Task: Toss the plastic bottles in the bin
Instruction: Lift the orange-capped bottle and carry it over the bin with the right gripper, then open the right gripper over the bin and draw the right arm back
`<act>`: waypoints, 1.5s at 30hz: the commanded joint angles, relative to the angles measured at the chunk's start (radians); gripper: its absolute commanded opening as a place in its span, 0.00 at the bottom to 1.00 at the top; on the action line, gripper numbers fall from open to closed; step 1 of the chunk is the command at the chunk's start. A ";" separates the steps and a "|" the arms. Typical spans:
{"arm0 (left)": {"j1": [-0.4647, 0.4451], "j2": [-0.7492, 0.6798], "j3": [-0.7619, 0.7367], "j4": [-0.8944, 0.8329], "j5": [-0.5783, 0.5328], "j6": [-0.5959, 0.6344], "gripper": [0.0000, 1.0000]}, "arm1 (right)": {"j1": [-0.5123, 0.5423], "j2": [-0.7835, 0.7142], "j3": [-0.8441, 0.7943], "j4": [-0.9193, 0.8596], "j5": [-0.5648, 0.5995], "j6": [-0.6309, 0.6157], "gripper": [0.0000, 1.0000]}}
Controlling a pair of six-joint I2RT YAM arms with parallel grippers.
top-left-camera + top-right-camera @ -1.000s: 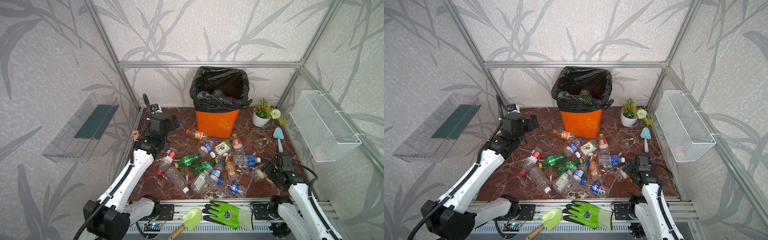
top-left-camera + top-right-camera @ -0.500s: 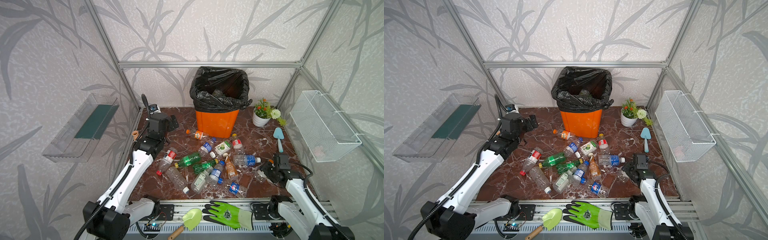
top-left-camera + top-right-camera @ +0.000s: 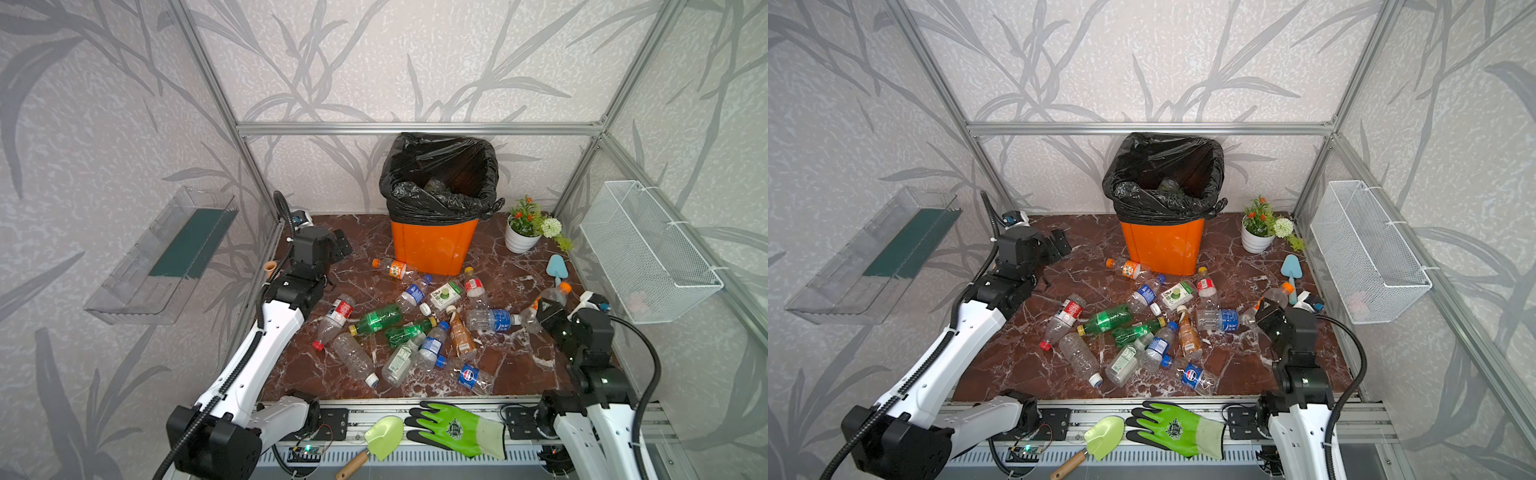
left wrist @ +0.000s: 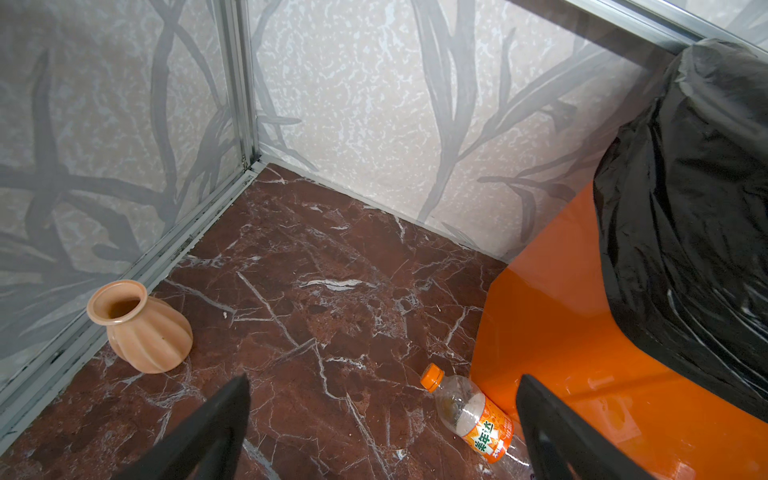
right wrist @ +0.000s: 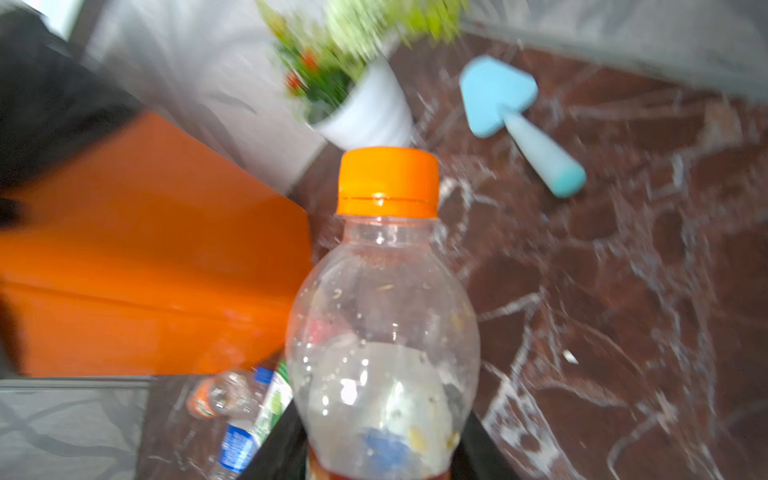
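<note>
While the right gripper (image 5: 380,436) is clamped on the lower body of a clear bottle (image 5: 386,299), that bottle sticks out ahead of the jaws with its orange cap leading, so its long axis runs in line with the gripper's reach. In both top views the pair sits at the right edge of the tabletop (image 3: 519,370), with the cap aimed far and right. The bin (image 3: 432,249) stands far and to the left of this gripper, its mouth well above the held bottle. I judge the coming move needs a lift and a swing left and away before any release. The left gripper (image 4: 382,380), jaws spread wide and empty, hovers nearer the bin, on its left side, close to an orange-labelled bottle (image 4: 473,415) lying at the bin's foot. The other bottles (image 3: 415,332) lie on their sides in a loose heap in the middle of the dark red marble tabletop. A flower pot (image 3: 519,243) and a blue trowel (image 3: 557,268) sit far right, and a small vase (image 4: 141,332) sits far left. A wire basket (image 3: 648,253) and a clear tray (image 3: 162,257) hang on the leaf-patterned walls.
</note>
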 commanded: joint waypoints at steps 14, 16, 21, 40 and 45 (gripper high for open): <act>0.049 -0.019 -0.021 -0.037 0.110 -0.065 0.99 | 0.116 0.578 0.555 0.913 -0.113 0.031 0.40; 0.049 -0.021 -0.023 -0.047 0.109 -0.067 0.99 | 0.261 0.775 0.759 0.822 -0.118 -0.110 0.46; 0.049 -0.033 -0.018 -0.095 0.087 -0.067 0.99 | 0.347 1.179 1.302 0.404 -0.276 -0.232 0.71; 0.049 -0.133 -0.082 -0.356 0.006 -0.048 0.99 | 0.299 0.746 0.767 0.487 -0.083 -0.321 0.97; 0.047 -0.163 -0.165 -0.490 0.071 -0.180 0.99 | 0.250 0.600 0.453 0.484 -0.052 -0.249 0.97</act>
